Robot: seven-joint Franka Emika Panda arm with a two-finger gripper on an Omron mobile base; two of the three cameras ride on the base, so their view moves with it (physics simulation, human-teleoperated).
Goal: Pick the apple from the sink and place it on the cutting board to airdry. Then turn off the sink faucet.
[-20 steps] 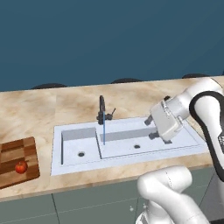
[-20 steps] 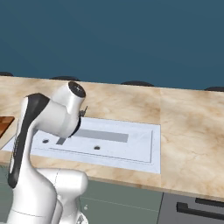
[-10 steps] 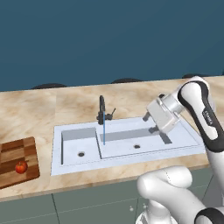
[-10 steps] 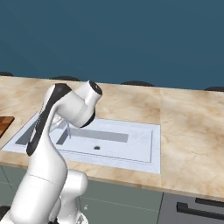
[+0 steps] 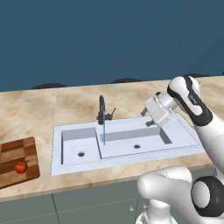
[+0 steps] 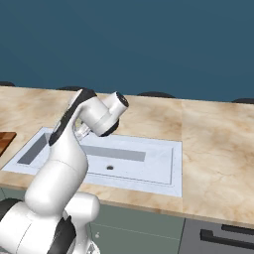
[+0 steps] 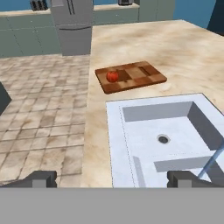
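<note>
Taking the sink [image 5: 175,142] as the landmark: the fingers [image 7: 112,178] hang above its right part, over the larger basin. In the hand view both dark tips stand far from each other at the bottom, so the fingers are spread wide and nothing is between them. In the left base view the white hand [image 5: 158,110] is above the right end of the larger basin, to the right of the sink faucet [image 5: 102,110], and apart from it.

The sink is set into the marble counter [image 5: 65,101] and has two basins, a small one on the left and a larger one on the right in the left base view, each with a dark drain. A thin blue stream [image 5: 104,131] falls from the spout of the black faucet down into the larger basin, just beside the wall between the two basins, so the water runs. The faucet stands upright at the back rim of the sink, and a thin lever sticks out on its right side.

To the left of the sink, a little apart from its rim, the cutting board [image 5: 11,153] lies flat on the counter. The apple [image 5: 20,167] sits on this board, close to its front edge. In the hand view, the board [image 7: 144,76] lies beyond the small basin with the apple [image 7: 112,76] on it.
</note>
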